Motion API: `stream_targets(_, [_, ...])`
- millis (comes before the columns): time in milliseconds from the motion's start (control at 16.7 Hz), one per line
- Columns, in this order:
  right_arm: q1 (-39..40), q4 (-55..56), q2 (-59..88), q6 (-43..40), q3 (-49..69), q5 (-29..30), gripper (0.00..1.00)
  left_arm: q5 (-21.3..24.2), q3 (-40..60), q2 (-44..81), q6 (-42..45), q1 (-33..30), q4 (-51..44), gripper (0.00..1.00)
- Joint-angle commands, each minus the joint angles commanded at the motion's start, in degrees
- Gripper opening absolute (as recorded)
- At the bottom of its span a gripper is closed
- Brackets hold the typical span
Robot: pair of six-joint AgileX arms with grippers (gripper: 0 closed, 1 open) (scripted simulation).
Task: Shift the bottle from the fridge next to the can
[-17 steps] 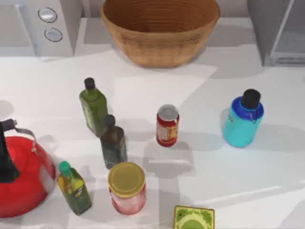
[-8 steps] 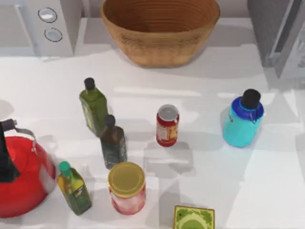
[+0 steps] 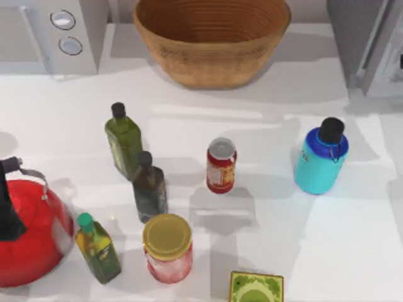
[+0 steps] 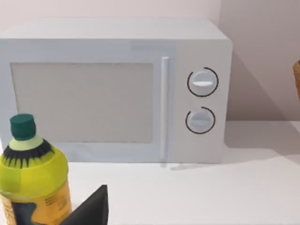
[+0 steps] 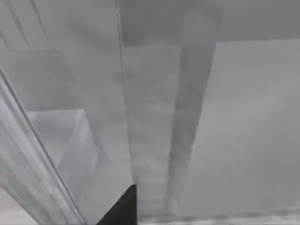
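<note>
The cyan bottle (image 3: 320,162) with a black cap stands upright on the white table, to the right of the red can (image 3: 221,165), with a gap between them. At the table's back right corner is the grey fridge (image 3: 351,38); its pale door panel (image 3: 385,60) stands at an angle. Nothing holds the bottle or the can. My right gripper (image 5: 123,206) is close against the fridge's grey panels (image 5: 154,117). My left gripper (image 4: 91,208) is low beside a yellow-green oil bottle (image 4: 33,183), facing the white appliance (image 4: 112,89).
A wicker basket (image 3: 211,38) sits at the back middle, the white two-knob appliance (image 3: 56,31) at back left. Two green oil bottles (image 3: 123,141) (image 3: 98,248), a dark glass bottle (image 3: 150,187), a yellow-lidded jar (image 3: 167,247), a red kettle (image 3: 28,229) and a green card (image 3: 255,288) crowd the left and front.
The fridge's door panel has swung to a new angle at the back right, and the shadows on the table have shifted. Bottle and can have stayed where they were.
</note>
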Motion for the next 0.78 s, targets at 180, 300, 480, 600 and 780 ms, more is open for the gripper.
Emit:
stream_targets(180, [0.05, -1.14, 4.94, -0.01, 5.68, 0.06, 1.00, 0.00, 0.00, 0.00, 0.00, 0.00, 0.00, 1.00])
stream_targets(300, [0.14, -2.27, 9.38, -0.01, 11.21, 0.08, 1.00, 0.00, 0.00, 0.00, 0.00, 0.00, 0.00, 1.00])
stream_targets(480, [0.16, -3.93, 15.58, 0.09, 19.43, 0.22, 1.00, 0.00, 0.00, 0.00, 0.00, 0.00, 0.00, 1.00])
stream_targets(600, [0.15, -4.74, 18.48, 0.15, 23.35, 0.32, 1.00, 0.00, 0.00, 0.00, 0.00, 0.00, 0.00, 1.00])
stream_targets(780, [0.14, -5.09, 19.75, 0.18, 24.99, 0.37, 1.00, 0.00, 0.00, 0.00, 0.00, 0.00, 0.00, 1.00])
